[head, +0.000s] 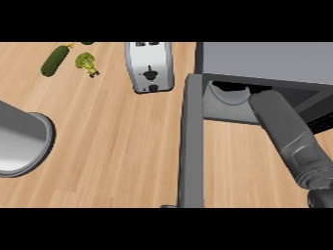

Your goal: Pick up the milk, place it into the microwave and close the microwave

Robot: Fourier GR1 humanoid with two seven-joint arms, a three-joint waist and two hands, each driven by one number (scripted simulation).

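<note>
The right forearm reaches from the lower right edge of the head view into the open microwave, and its far end disappears inside the cavity. The right hand itself is hidden in there, so whether its fingers are spread, together or wrapped round something cannot be told. The milk cannot be made out as such; a pale curved shape sits just inside the cavity, touching or just beside the forearm's tip, and it may be the carton, though that is only a guess.

The microwave door stands swung open, seen edge-on as a long grey strip running from the microwave's left front corner down toward the robot. Its long axis points nearly straight at the viewer, left of the right forearm.

That is the relation the coming move seems to turn on: the door lies to the left of the right arm, so the arm must clear the cavity before the door can swing shut.

A grey metal object stands well left of the door; the left arm is out of view. A toaster, a cucumber and broccoli lie on the counter left of the microwave.
</note>
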